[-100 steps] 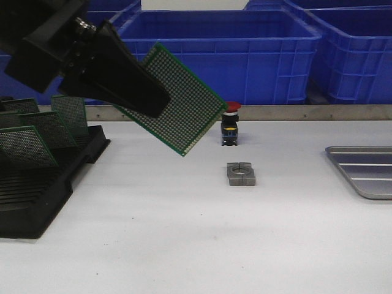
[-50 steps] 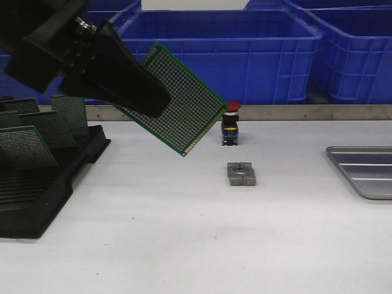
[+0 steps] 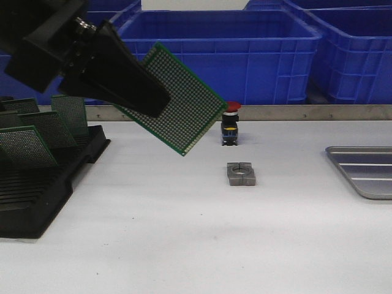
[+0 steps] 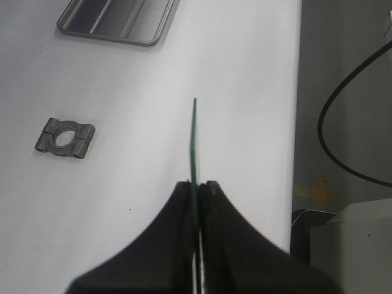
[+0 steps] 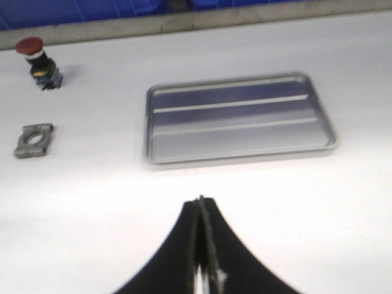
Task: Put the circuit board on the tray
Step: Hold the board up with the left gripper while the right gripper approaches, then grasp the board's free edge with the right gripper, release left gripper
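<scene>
1. Green board (image 3: 177,101), perforated and tilted on one corner, hangs in the air well above the bench (image 3: 184,233). The left claw (image 3: 156,101) pinches it by its edge at about 9 o'clock of the board; the left wrist view shows the board edge-on, clamped between the two pressed pads (image 4: 184,202).
2. Tray (image 3: 364,170), silver and ribbed, lies at the bench's 3 o'clock edge in the front view, only partly in frame and well apart from the board. It holds nothing that I can see in the right wrist view.
3. Right claw (image 5: 200,245) hangs over bare bench near the tray with its fingers pressed together, holding nothing.
4. Likely risks on the way across (my judgement, not something seen): the grip covers only a narrow strip of the board, so a quick swing could let it pivot or slip.
5. A low path would carry the hanging corner over the metal clamp block (image 3: 241,173) and the red-capped button (image 3: 230,125), both roughly between board and tray; it could clip either.
6. Released while tilted this steeply, the board may land on its corner and skid off the ribs or over the tray's rim.
</scene>
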Controlling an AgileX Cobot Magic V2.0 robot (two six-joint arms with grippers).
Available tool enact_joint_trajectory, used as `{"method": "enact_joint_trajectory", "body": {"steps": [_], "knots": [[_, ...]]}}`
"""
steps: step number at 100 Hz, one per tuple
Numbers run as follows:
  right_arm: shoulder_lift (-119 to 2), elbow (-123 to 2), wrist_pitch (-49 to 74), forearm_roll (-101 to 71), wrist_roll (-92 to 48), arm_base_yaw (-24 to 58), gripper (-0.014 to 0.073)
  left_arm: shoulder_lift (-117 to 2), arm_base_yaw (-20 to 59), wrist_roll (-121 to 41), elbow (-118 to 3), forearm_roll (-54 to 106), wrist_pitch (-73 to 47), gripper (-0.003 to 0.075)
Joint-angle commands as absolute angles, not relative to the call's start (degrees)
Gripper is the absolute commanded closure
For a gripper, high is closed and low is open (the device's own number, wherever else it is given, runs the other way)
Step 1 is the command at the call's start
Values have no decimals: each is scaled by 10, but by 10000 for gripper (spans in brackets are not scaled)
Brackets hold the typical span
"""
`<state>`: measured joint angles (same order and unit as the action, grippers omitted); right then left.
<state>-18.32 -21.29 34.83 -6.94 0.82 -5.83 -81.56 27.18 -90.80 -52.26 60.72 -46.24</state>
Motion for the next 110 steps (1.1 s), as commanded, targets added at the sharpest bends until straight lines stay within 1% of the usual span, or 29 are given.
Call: {"method": "enact_joint_trajectory", "body": {"steps": [1, 4, 11, 23, 28, 32, 52, 66, 76, 96, 110], "knots": [[-229, -249, 308, -130, 0, -31, 664, -801, 276, -906, -540, 643, -470, 741], [-239, -250, 295, -150, -9, -10, 633, -801, 276, -906, -540, 643, -470, 741], [-259, -254, 267, -167, -42, 31, 511, -801, 276, -906, -540, 643, -470, 741], [-305, -267, 249, -170, -70, 90, 218, -801, 276, -906, -540, 643, -470, 741], [-329, -276, 245, -170, -72, 109, 138, -801, 276, -906, -540, 643, -470, 741], [-352, -287, 245, -170, -73, 127, 103, -801, 276, -906, -540, 643, -470, 741], [-461, -350, 246, -181, -134, 205, 108, -801, 276, -906, -540, 643, -474, 741], [-541, -405, 247, -220, -252, 267, 108, -801, 276, -906, -540, 643, -474, 741], [-594, -441, 252, -260, -365, 304, 108, -801, 276, -906, -540, 643, -474, 741], [-703, -520, 306, -363, -536, 319, 108, -801, 276, -906, -540, 643, -474, 741], [-746, -559, 348, -405, -654, 319, 108, -801, 276, -906, -540, 643, -474, 741]]}}
